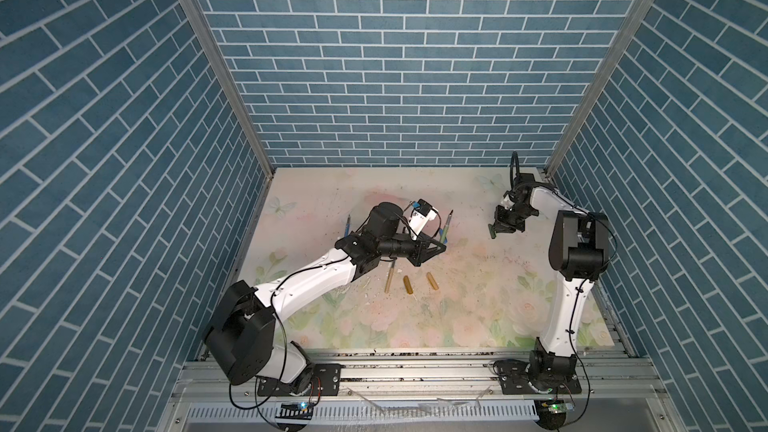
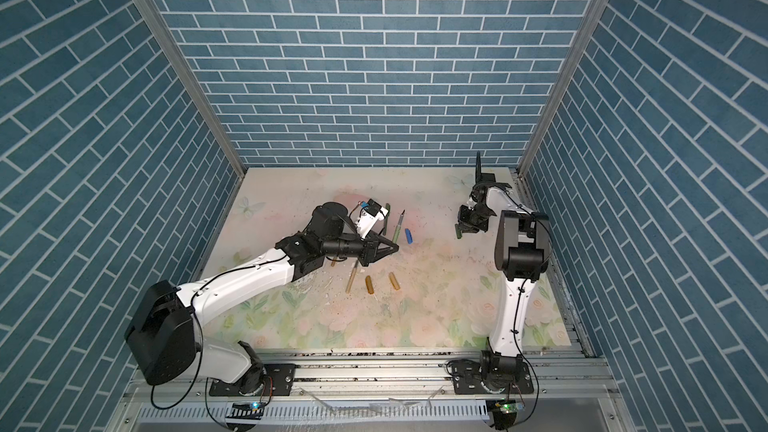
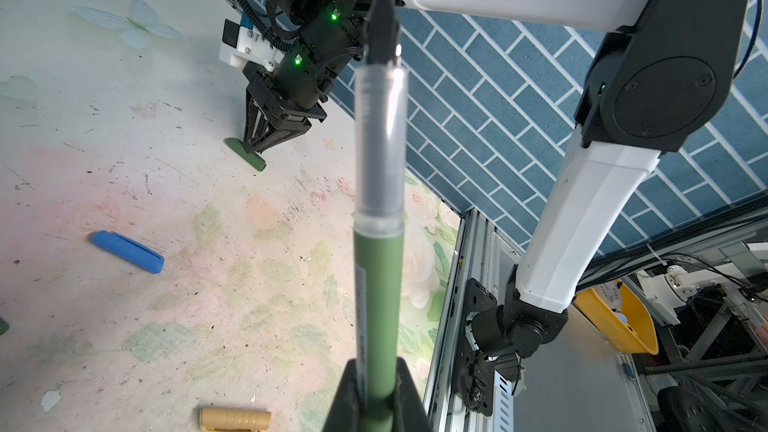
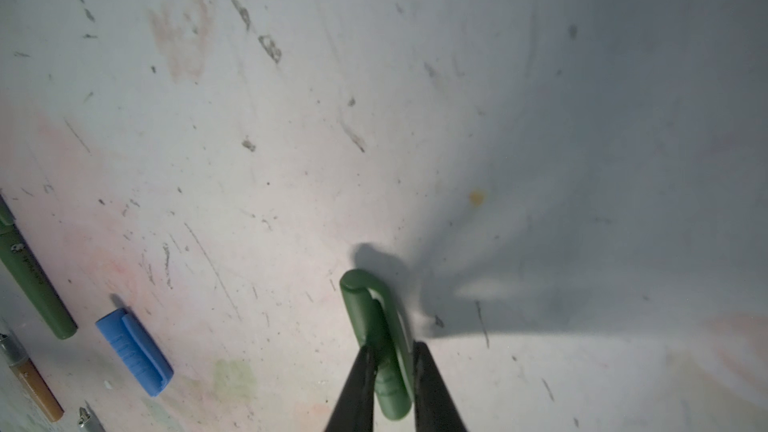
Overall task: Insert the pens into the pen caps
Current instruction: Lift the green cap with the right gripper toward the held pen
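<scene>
On the bench (image 1: 465, 309), we are at the pairing step: our left claw (image 1: 442, 248), mid-frame in a top view, clamps the green pen (image 3: 378, 284); our right claw (image 1: 494, 231), further right, is partly open around the green cap (image 4: 365, 305) down at the bench. Next, we judge: align cap mouth with pen tip.

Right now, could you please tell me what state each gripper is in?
Left gripper: closed, holding a dark green pen.
Right gripper: partly open around a dark green pen cap.
</scene>
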Available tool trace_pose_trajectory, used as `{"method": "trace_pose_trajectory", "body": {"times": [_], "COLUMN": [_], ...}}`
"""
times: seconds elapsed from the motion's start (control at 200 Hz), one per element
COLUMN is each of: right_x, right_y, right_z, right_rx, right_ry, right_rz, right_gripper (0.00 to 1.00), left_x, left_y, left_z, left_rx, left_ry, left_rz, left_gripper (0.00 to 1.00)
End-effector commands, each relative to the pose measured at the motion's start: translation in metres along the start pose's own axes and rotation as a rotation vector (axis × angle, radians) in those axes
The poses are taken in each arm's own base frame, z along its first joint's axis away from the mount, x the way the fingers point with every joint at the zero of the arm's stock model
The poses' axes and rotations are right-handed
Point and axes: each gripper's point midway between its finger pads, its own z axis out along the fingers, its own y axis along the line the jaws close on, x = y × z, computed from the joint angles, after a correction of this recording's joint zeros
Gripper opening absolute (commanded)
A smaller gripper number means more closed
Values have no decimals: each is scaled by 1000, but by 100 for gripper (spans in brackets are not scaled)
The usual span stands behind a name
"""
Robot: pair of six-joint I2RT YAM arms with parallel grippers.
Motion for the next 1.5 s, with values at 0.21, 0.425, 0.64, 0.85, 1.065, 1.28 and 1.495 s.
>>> {"method": "trace_pose_trajectory", "body": {"times": [0.21,0.425,0.64,0.85,1.065,1.28,1.495], "right_x": [15,14,11,3,-3,14,39], "right_y": [-1,-2,2,20,66,138,208], "right_z": [27,29,21,1,-42,-106,-188], "right_rx": [22,67,97,61,-95,-260,-442], "right_ry": [85,81,51,-27,-176,-390,-659], "right_rz": [-8,-4,-10,-34,-90,-258,-370], "right_gripper": [20,17,15,12,11,11,10], "left_x": [-8,-8,-10,-12,-13,-23,-35], "left_y": [-7,-7,-9,-10,-2,23,56], "left_z": [1,0,-1,-4,-9,-25,-48], "left_rx": [9,9,9,0,-58,-213,-335], "left_ry": [-8,-8,-12,-19,-36,-106,-184], "left_rz": [37,38,45,59,86,108,66], "left_gripper": [0,0,0,0,0,0,0]}}
